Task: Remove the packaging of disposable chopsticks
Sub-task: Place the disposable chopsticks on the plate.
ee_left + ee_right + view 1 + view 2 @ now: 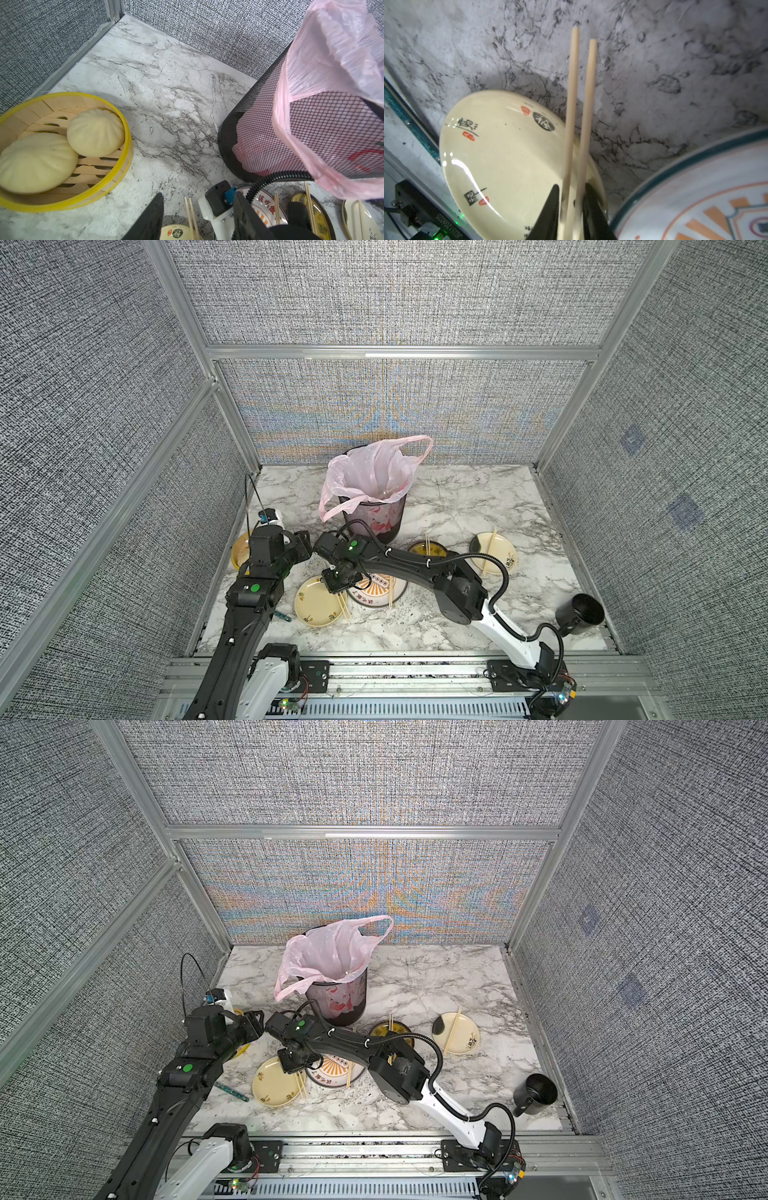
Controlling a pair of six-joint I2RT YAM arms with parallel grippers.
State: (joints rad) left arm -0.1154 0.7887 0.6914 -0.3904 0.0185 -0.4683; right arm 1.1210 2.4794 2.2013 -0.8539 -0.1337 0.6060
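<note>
Looks nearly finished: bare chopsticks [571, 104] on four plates [316, 608] across the lower middle of both top views, no clear sleeves in sight on the bench [457, 497], right hand [572, 187] narrowly flanking one pair, grip uncertain, left hand [198, 194] half open, empty.

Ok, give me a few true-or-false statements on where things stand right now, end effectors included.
1. The pink bag lines the mesh wastebasket. True.
2. The left end effector holds a pair of chopsticks. False: its jaws stand apart with nothing between them.
3. A chopstick pair sits between the right end effector's jaws. True.
4. The steamer holds three buns. False: two buns show.
5. The black mug stands on a plate. False: it stands on the table.
</note>
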